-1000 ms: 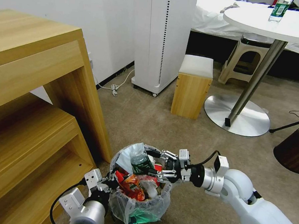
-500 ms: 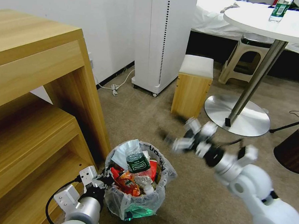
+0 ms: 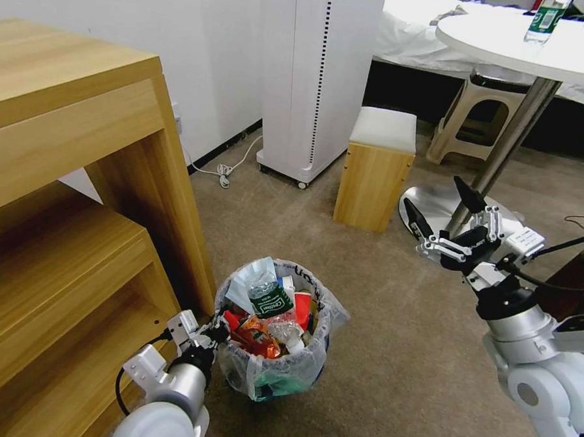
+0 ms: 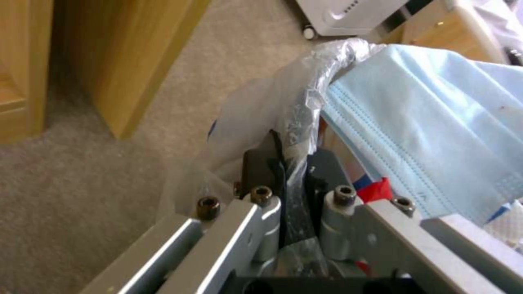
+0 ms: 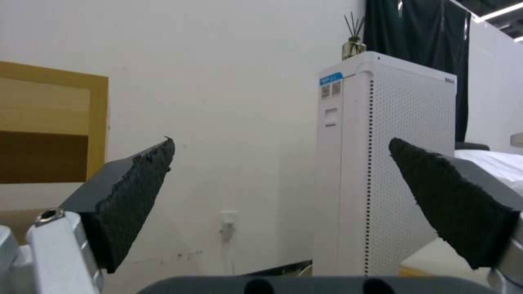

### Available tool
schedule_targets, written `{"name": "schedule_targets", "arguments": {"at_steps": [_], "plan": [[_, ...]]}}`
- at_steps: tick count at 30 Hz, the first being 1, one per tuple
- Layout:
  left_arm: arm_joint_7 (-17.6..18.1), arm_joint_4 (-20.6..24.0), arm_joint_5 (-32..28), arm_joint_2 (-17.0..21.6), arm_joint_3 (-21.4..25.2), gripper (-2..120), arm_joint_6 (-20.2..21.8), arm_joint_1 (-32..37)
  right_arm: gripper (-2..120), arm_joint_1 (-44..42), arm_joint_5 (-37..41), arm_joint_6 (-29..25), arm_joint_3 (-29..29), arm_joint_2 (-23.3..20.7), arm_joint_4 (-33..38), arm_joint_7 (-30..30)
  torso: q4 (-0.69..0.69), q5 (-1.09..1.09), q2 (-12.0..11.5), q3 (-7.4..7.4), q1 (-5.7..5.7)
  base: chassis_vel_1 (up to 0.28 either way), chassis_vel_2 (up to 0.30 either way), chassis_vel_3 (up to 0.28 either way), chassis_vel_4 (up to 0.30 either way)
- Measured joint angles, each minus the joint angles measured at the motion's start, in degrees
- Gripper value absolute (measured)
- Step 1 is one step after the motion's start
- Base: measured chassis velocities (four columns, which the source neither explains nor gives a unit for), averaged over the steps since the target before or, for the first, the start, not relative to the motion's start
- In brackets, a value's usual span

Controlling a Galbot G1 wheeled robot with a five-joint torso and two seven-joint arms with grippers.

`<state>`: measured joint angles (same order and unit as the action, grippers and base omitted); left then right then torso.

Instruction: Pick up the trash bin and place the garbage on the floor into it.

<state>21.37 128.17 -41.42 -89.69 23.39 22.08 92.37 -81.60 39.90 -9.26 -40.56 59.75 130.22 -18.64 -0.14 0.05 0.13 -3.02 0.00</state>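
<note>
**Trash bin** (image 3: 275,348): small round bin with a crinkled clear liner, standing on the beige carpet floor (image 3: 376,353) just beside the corner post of the wooden shelf unit (image 3: 78,188). It sits low and upright, apparently so that the load stays in.

**Left gripper** (image 3: 215,334): at the bin's near-left rim. In the left wrist view its fingers (image 4: 256,163) are closed together over the rolled edge of the liner and rim, one inside and one outside. This pinch on the lip looks like a steadying hold: it leaves the mouth free for filling.

**Garbage, in bin**: heaped to the brim. Pale blue face mask (image 3: 244,284) draped over the rim nearest the left gripper; small plastic bottle (image 3: 267,300) with a dark green label lying on top; orange-red wrapper (image 3: 254,337) and a red packet (image 3: 302,308) beneath. No loose litter is visible on the carpet in the head view, so the collecting seems largely done.

**Right gripper** (image 3: 445,217): raised well apart from the bin, out over the carpet near the round base of the white table (image 3: 461,234). Fingers spread wide, nothing between them; the right wrist view looks level toward the wall and the white tower appliance (image 5: 381,163). Judged to be carried high to stay clear of the heap.

**Other items**: small wooden stool (image 3: 376,167); dark brown bin (image 3: 572,292) at the far right, not the task's.
</note>
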Motion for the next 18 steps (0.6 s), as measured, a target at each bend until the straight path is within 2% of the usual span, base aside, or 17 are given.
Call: {"name": "schedule_targets", "arguments": {"at_steps": [8,18], "plan": [[-2.1,-6.6,1.6,-0.4,0.1,3,-1.7,-2.0,100,-0.6,-1.0,0.0,0.6,1.0,0.1,-0.7,0.0,-0.01,0.0,0.0,0.0,0.0,0.0,0.0,0.0],[-3.4,-10.3,1.3,-0.5,0.3,3,-2.4,-3.2,100,-1.6,-1.8,0.1,0.6,1.8,0.1,-2.1,0.0,-0.01,0.0,0.0,0.0,0.0,0.0,0.0,0.0]]}}
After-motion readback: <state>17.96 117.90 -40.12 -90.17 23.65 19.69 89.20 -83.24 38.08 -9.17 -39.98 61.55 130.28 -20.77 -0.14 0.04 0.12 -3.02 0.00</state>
